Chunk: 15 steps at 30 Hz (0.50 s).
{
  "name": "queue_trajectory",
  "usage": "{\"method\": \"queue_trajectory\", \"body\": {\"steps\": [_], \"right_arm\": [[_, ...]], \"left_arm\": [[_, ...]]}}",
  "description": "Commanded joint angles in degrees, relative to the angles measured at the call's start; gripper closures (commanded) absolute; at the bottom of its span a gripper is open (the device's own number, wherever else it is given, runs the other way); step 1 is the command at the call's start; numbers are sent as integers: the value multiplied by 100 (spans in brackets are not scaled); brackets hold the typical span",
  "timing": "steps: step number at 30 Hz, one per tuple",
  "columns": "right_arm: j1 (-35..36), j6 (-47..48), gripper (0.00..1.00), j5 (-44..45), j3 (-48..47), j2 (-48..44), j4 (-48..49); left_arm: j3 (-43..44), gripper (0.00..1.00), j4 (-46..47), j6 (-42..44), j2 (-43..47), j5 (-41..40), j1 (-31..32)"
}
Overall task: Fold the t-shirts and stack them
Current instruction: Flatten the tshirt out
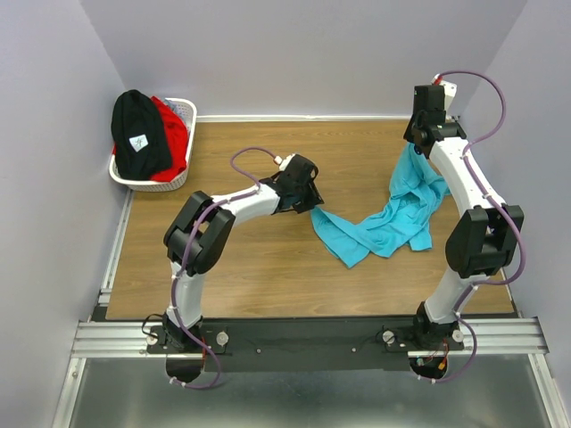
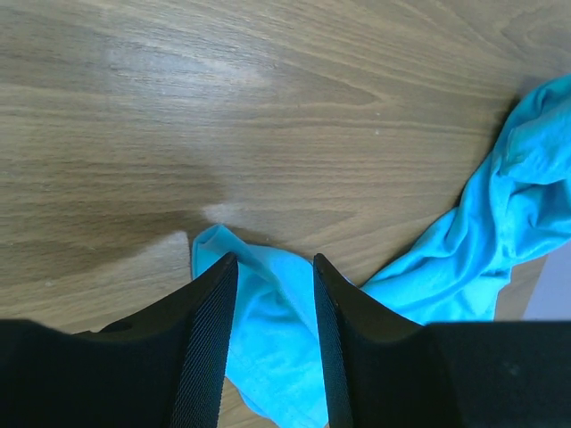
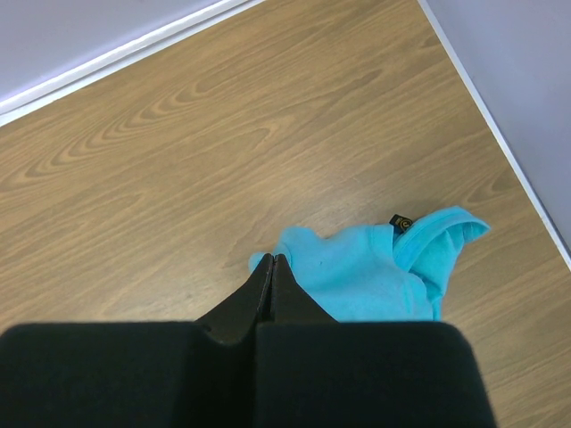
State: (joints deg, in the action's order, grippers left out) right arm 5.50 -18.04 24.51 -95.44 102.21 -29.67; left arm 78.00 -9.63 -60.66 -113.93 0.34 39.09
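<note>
The turquoise t-shirt (image 1: 393, 218) lies crumpled on the wooden table at centre right. My right gripper (image 1: 417, 144) is shut on its far part and holds that part lifted. In the right wrist view the shut jaws (image 3: 272, 259) pinch the shirt's edge (image 3: 366, 276) near the collar label. My left gripper (image 1: 312, 201) is low at the shirt's left corner. In the left wrist view it is open (image 2: 275, 267), with that corner of turquoise cloth (image 2: 268, 312) lying between the fingers. The black t-shirt (image 1: 138, 134) and the red t-shirt (image 1: 174, 134) lie bunched in the basket.
The white lattice basket (image 1: 147, 185) stands at the back left corner of the table. Grey walls close in the back and both sides. The metal rail with the arm bases (image 1: 303, 337) runs along the near edge.
</note>
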Motion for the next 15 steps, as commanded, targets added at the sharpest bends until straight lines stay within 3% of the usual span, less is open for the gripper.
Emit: {"method": "queue_trajectory", "body": {"steps": [1, 9, 12, 13, 15], "right_arm": [[-40, -68, 99, -43, 69, -17, 23], [-40, -94, 99, -104, 87, 35, 32], [-31, -94, 99, -96, 87, 27, 32], [-40, -94, 99, -96, 87, 18, 32], [-40, -85, 99, -105, 78, 27, 32]], "left_arm": [[198, 54, -145, -95, -226, -245, 28], [313, 64, -197, -51, -437, -280, 37], [312, 78, -189, -16, -463, -262, 46], [330, 90, -197, 10, -472, -262, 46], [339, 100, -241, 63, -429, -271, -33]]}}
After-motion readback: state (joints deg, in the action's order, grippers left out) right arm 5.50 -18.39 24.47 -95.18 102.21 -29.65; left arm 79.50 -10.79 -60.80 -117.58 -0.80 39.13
